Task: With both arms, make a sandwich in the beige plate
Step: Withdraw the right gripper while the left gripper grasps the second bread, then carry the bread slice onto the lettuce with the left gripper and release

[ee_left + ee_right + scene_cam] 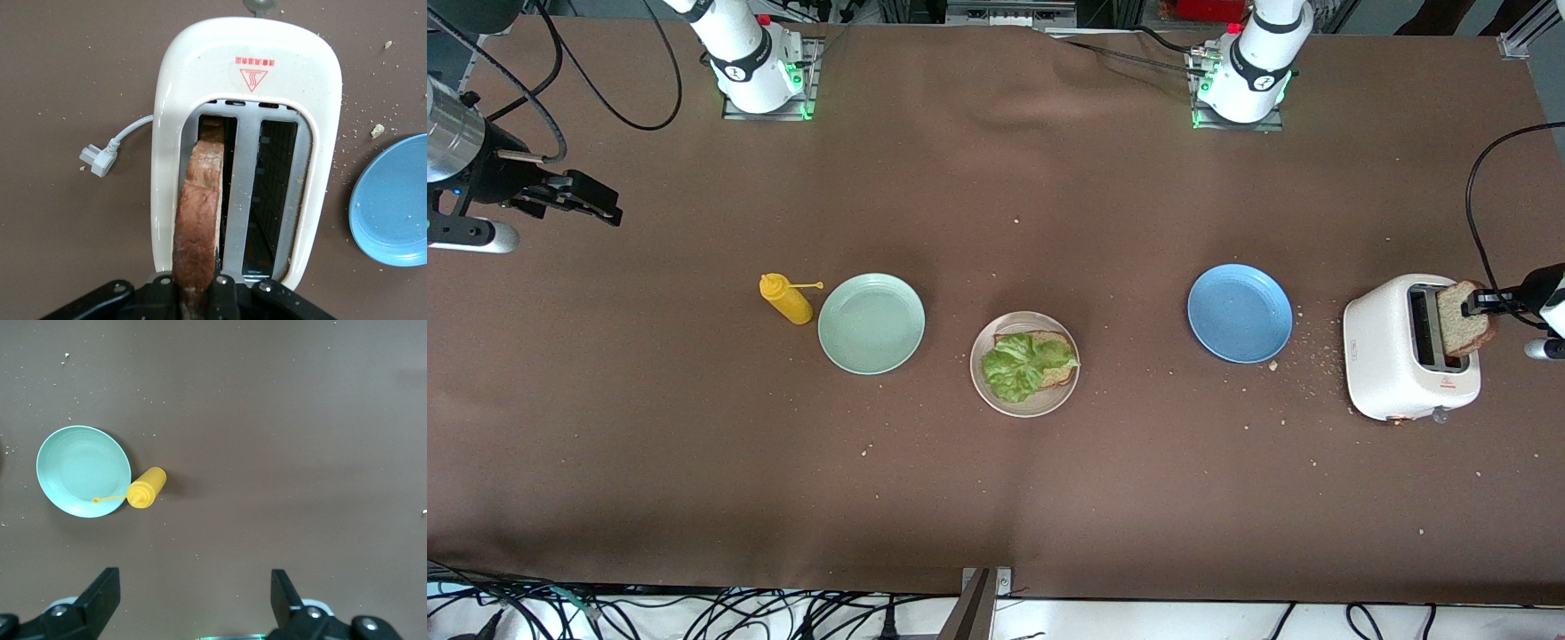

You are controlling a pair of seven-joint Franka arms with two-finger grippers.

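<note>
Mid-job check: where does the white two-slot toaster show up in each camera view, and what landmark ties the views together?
Front view: the white two-slot toaster stands at the left arm's end of the table, beside the round blue plate.
Left wrist view: the toaster fills the centre, directly under the left gripper, which is shut on the brown bread slice.
Right wrist view: not in it.
Shared landmark: the blue plate, in the front and left wrist views.

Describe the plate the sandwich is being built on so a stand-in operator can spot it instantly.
Three round plates sit in a row across the middle of the brown table. The beige plate is the middle one, between the mint-green plate and the blue plate. Only it carries food: a bread slice under green lettuce.
</note>
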